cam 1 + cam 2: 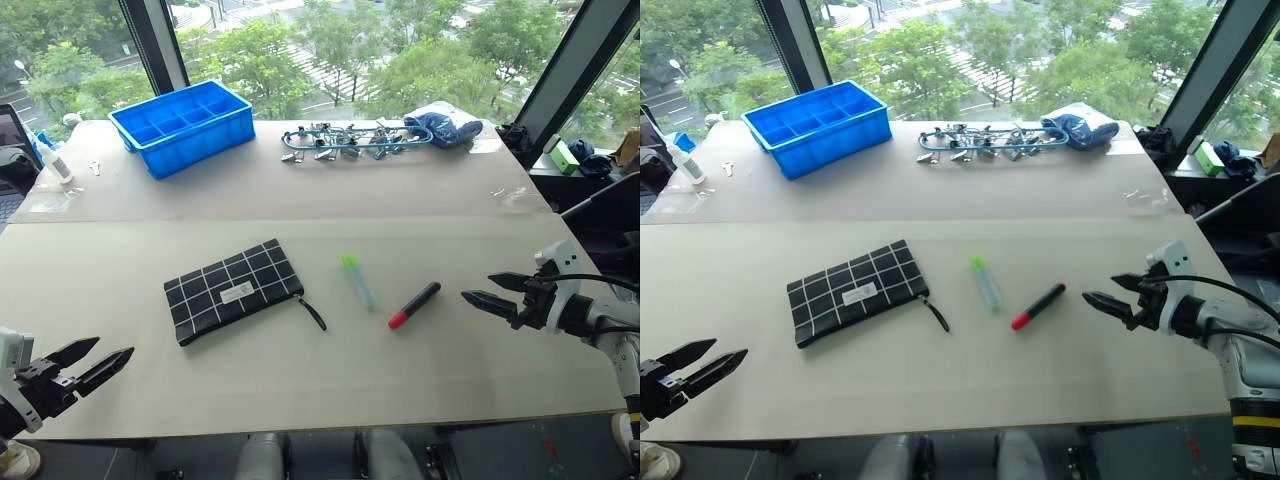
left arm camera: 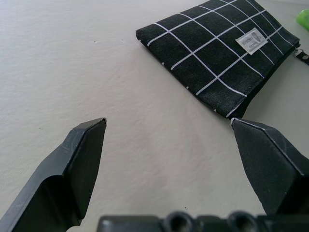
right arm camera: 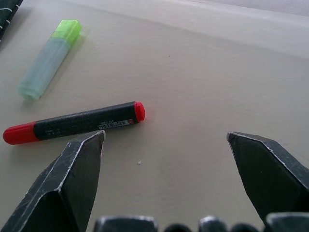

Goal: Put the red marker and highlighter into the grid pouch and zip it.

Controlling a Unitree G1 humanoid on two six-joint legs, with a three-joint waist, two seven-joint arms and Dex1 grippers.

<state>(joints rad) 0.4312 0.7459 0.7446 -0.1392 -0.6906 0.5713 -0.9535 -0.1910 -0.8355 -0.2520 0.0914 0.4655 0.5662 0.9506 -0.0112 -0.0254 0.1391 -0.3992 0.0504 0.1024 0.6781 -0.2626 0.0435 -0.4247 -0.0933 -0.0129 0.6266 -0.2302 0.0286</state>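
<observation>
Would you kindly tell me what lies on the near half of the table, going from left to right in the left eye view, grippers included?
Left gripper → grid pouch → highlighter → red marker → right gripper. Both grippers' jaws are open and hold nothing.

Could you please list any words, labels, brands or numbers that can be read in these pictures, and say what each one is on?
No text here can be read.
Grid pouch: small white label with dark print, too small to read.
Red marker: white strip of print on the black barrel, too blurred to read.
Highlighter: no print visible.
</observation>
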